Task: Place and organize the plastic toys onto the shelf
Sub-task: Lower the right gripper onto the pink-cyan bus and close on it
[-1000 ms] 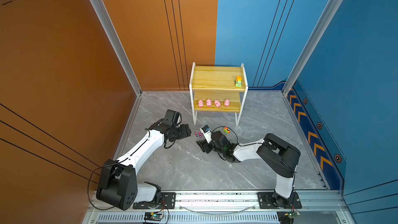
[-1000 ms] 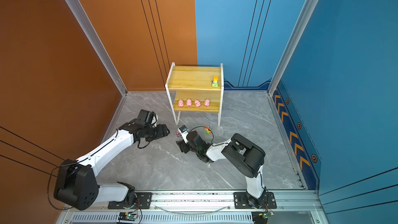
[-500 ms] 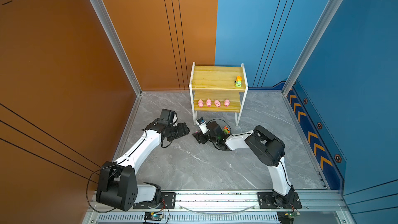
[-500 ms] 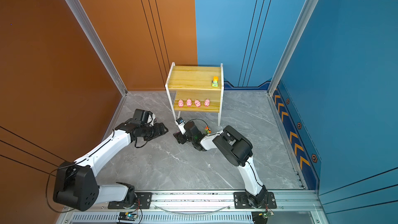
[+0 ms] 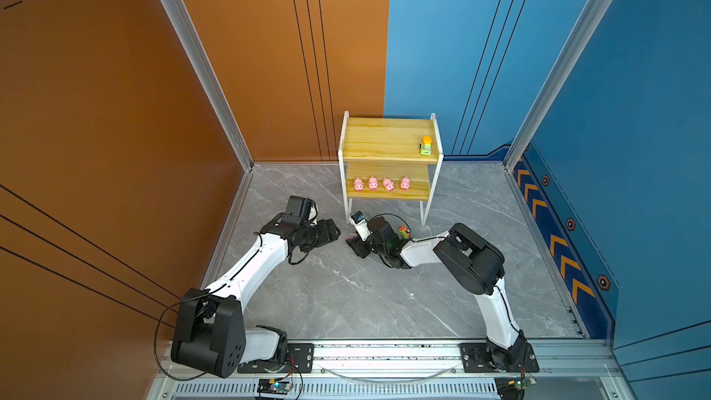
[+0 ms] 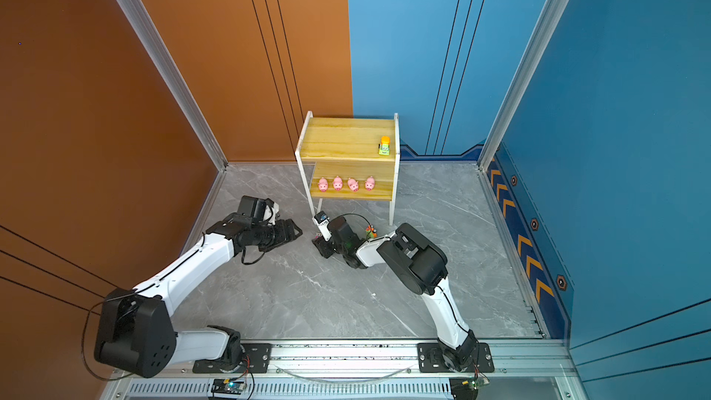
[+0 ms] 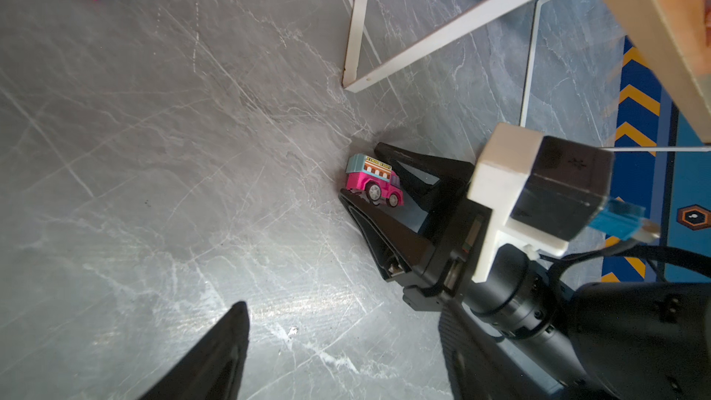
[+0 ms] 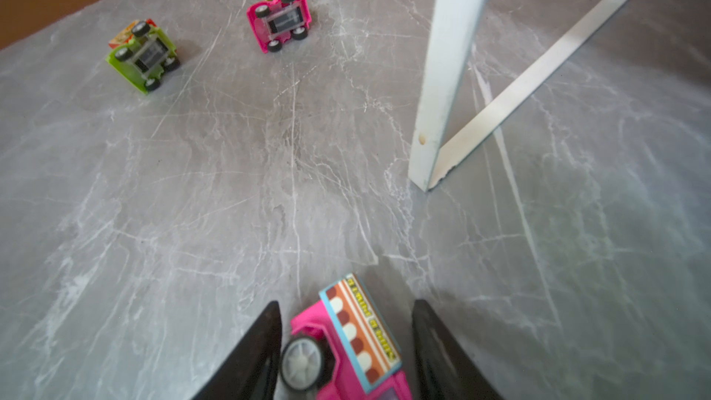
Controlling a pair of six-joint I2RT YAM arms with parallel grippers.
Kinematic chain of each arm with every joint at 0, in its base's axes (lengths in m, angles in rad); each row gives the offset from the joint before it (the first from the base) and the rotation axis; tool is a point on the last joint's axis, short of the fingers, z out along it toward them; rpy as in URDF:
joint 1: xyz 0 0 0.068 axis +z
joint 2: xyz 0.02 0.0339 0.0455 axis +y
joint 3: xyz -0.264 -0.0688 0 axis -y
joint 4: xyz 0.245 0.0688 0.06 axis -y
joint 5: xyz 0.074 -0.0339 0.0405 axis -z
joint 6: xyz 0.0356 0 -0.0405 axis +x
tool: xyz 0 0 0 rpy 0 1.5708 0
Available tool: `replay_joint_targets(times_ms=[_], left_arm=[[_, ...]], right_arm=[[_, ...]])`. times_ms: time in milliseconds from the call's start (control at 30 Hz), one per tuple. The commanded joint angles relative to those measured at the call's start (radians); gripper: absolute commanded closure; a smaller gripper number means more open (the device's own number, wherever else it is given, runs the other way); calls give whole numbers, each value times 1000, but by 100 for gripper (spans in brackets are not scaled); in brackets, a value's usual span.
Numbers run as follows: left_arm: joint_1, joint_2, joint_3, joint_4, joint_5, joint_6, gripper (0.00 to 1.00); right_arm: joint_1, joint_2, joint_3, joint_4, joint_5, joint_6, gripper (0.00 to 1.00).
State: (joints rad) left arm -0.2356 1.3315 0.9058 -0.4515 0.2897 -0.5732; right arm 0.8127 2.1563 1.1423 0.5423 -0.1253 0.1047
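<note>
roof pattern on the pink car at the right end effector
Pink car roof: orange and white stripes, blue edge; best in right wrist view.

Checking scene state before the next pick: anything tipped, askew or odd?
Yes. In the right wrist view two toys lie tipped over on the floor, undersides and wheels showing: the green car and a pink car. The pigs on the shelf stand in a tidy row.
</note>
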Motion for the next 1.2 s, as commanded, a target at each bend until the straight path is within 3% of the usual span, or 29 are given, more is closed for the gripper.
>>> replay_joint_targets(times_ms=[0,133,233,500,733,867,1000,1167], left_arm=[[9,-20,-19,17,16,10,21],[14,-34,-29,22,8,15,21],[18,-38,-35,26,8,15,21],[35,-45,-41,35,12,17,21],[45,-45,-39,41,18,13,22],[47,-60,-45,41,13,16,22],[59,-82,-53,40,6,16,22],[85,-98,-51,34,-1,10,22]], right_arm=[[20,14,3,-33,26,-14,60],[45,-35,-36,-33,84,-42,67],[78,-75,-69,-82,192,-88,70],[194,-148,-92,-345,666,-146,69],[285,-1,50,-588,995,-60,67],[329,88,158,-683,1010,-47,58],[360,115,207,-698,931,-40,41],[378,115,236,-692,830,-49,32]])
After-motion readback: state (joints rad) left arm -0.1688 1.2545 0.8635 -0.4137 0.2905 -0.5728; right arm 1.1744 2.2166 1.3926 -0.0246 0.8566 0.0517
